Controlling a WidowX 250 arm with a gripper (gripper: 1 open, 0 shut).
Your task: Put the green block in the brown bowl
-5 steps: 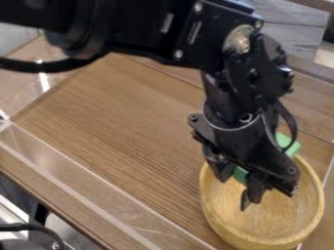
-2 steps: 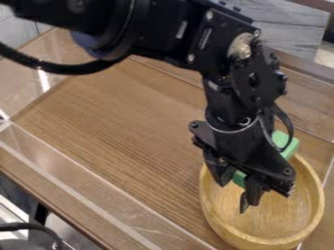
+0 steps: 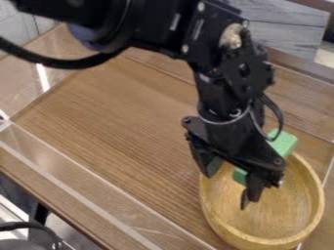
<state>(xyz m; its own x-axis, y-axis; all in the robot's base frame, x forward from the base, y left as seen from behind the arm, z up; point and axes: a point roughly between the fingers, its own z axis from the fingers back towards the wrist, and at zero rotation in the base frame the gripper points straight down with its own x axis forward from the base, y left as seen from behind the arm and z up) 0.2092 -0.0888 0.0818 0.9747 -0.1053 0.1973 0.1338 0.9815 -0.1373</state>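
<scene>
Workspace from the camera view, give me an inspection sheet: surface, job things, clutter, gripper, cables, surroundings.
Surface: wood-grain table, a pale strip along its left and front edge.
Job's things: brown bowl at lower right; green block shows behind the gripper, over the bowl's far rim; whether it is held or resting cannot be told.
Clutter: nothing seen.
Gripper: gripper points down into the bowl; open or shut cannot be told.
Cables: black cable loops along the arm.
Surroundings: blurred.
</scene>
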